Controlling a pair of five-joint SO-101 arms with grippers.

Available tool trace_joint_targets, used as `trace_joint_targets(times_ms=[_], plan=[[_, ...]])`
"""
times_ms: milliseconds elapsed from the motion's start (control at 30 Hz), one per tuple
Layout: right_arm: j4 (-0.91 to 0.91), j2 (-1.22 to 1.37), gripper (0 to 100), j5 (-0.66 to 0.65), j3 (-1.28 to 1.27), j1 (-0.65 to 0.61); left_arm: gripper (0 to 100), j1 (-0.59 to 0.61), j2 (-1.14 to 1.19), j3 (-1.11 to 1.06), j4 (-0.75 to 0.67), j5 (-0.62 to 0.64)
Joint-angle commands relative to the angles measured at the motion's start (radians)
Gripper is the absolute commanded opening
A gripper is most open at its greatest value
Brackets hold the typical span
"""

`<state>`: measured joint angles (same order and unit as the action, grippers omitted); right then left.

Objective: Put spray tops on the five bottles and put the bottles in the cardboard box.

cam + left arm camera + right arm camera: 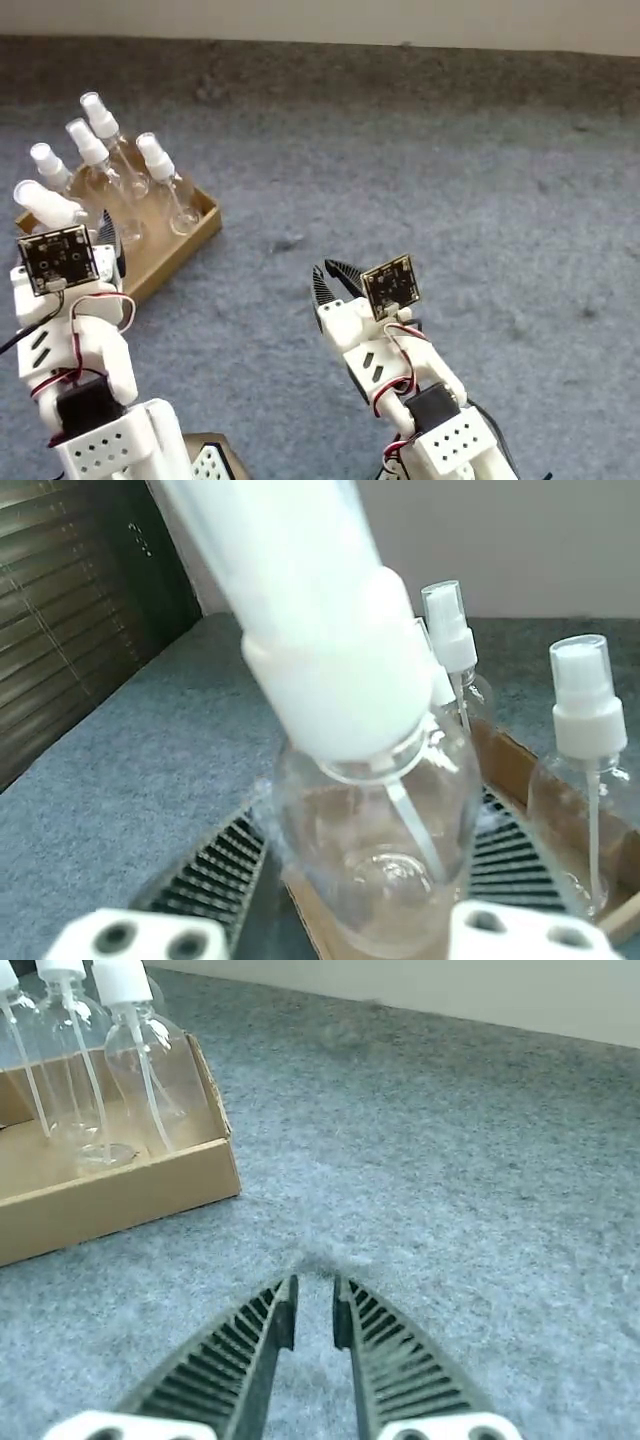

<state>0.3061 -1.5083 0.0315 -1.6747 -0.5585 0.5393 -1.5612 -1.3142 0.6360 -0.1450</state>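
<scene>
Left wrist view, item one: the held bottle [370, 880]. We find it sitting between the two ribbed fingers [215, 875] of the left gripper [372, 825]. One finger lies against each flank of its round body, so the gripper is closed around it. The neck leans away from the fingers and toward the camera. We record a clear, rounded body, a white spray top [320, 650] seated on the neck, and a thin white dip tube running down inside to the base. Brown card shows beneath it; whether the base rests on that card we cannot tell.

High view, same item: we see it tilted over the near left corner of the cardboard box [185, 245], its white top pointing up and to the left.

Item two: four standing bottles [170, 185], upright inside the box. Each is clear, with a white spray top and a dip tube. They stand close together, just beyond the held one.

Item three: the box itself, a shallow brown tray with low walls, lying on the grey carpet [430, 180] at the far left.

Item four: the right gripper [316, 1305]. We note its fingers parted by only a narrow slit, with nothing between them. The tips point forward above bare carpet, well apart from the box and to its right.
</scene>
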Motion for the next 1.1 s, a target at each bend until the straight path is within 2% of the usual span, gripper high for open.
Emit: trace_joint_targets(times_ms=[0,100,333,600,667,767,933,1067], plan=[[0.004,-0.008,5.8,-0.011,-0.131,-0.01,13,-0.042,-0.013,0.143,0.044,0.048],[0.004,-0.008,5.8,-0.011,-0.131,-0.01,13,-0.065,0.008,0.197,0.044,0.051],[0.004,-0.008,5.8,-0.011,-0.131,-0.01,13,-0.071,0.251,0.239,0.046,0.049],[0.004,-0.008,5.8,-0.011,-0.131,-0.01,13,-0.071,0.166,0.222,0.044,0.02],[0.004,-0.007,5.8,-0.011,-0.131,-0.01,17,-0.071,0.176,0.245,0.046,-0.005],[0.004,-0.007,5.8,-0.011,-0.131,-0.01,25,-0.064,0.231,0.278,0.048,0.029],[0.004,-0.007,5.8,-0.011,-0.131,-0.01,24,-0.038,0.298,0.32,0.052,0.051],[0.004,-0.007,5.8,-0.011,-0.131,-0.01,22,-0.035,0.312,0.252,0.084,0.051]])
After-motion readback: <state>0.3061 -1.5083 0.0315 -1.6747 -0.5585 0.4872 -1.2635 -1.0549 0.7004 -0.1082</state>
